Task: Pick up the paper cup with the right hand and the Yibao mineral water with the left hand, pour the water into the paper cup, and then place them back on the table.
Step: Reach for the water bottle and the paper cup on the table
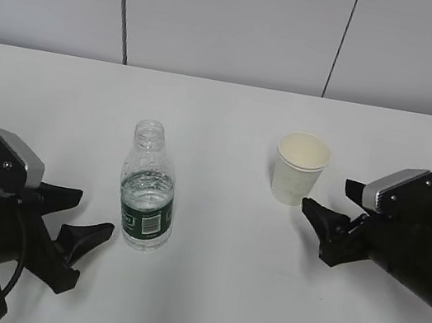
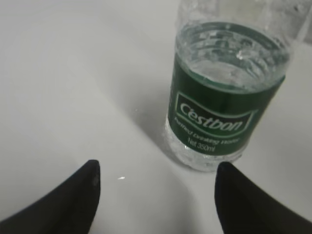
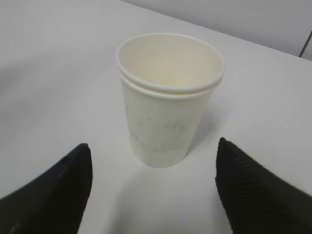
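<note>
In the exterior view we see one bottle (image 1: 148, 187) and one cup (image 1: 299, 168) standing upright on the white table (image 1: 209, 294), well apart, with bare tabletop between and around them and the far edge meeting a grey panelled wall (image 1: 232, 22). Our left gripper (image 1: 80, 217) lies low just left of the bottle, jaws spread and empty; our right gripper (image 1: 334, 201) sits just right of the cup, one finger tip close to the cup's base, holding nothing. The bottle is clear ribbed plastic, capless, partly filled, with a dark green band. In the left wrist view, two black fingers (image 2: 63, 204) stand wide apart, the bottle (image 2: 224, 97) ahead and right of centre, untouched. In the right wrist view, two textured black fingers (image 3: 258, 190) flank open table, and the smooth cream cup (image 3: 168, 97), tapered with a rolled rim, stands centred beyond them, empty.
</note>
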Controlling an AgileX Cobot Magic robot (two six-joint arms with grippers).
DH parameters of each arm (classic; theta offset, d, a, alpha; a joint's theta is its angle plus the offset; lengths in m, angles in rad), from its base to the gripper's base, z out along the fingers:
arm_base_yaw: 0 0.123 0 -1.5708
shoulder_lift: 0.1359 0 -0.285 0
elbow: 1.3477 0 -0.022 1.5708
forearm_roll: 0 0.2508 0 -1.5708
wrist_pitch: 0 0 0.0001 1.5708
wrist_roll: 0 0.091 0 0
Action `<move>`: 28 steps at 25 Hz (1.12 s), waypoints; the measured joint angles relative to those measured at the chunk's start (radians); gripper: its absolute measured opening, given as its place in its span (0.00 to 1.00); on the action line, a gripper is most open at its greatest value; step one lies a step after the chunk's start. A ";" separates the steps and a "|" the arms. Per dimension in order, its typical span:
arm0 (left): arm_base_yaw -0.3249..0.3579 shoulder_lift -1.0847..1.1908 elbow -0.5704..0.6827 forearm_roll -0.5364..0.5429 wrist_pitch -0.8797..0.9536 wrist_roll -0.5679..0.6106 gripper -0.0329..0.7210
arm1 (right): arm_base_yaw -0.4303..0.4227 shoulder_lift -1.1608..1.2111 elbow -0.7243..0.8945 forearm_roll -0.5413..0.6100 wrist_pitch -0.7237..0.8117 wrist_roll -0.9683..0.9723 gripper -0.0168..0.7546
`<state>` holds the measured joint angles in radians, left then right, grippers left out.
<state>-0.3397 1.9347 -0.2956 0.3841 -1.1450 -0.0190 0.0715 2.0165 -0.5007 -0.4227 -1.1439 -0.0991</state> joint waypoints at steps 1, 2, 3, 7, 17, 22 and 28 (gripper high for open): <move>0.000 0.000 -0.006 0.005 0.000 -0.002 0.65 | 0.000 0.017 -0.020 -0.002 -0.002 0.011 0.78; 0.000 0.000 -0.008 0.009 0.000 -0.004 0.65 | 0.000 0.038 -0.045 -0.007 -0.002 0.018 0.78; 0.000 0.000 -0.009 0.011 -0.001 -0.005 0.65 | 0.000 0.060 -0.070 -0.014 -0.002 0.022 0.78; 0.000 0.000 -0.009 0.016 -0.001 -0.005 0.65 | 0.000 0.132 -0.162 -0.057 -0.002 0.064 0.78; 0.000 0.000 -0.009 0.030 -0.001 -0.005 0.64 | 0.000 0.245 -0.323 -0.097 -0.002 0.117 0.78; 0.000 0.000 -0.009 0.047 -0.001 -0.005 0.63 | 0.000 0.268 -0.374 -0.153 -0.002 0.123 0.78; 0.000 0.000 -0.009 0.077 -0.001 -0.005 0.63 | 0.000 0.277 -0.403 -0.156 -0.002 0.126 0.78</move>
<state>-0.3397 1.9347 -0.3048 0.4611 -1.1461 -0.0242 0.0715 2.2936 -0.9037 -0.5792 -1.1455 0.0267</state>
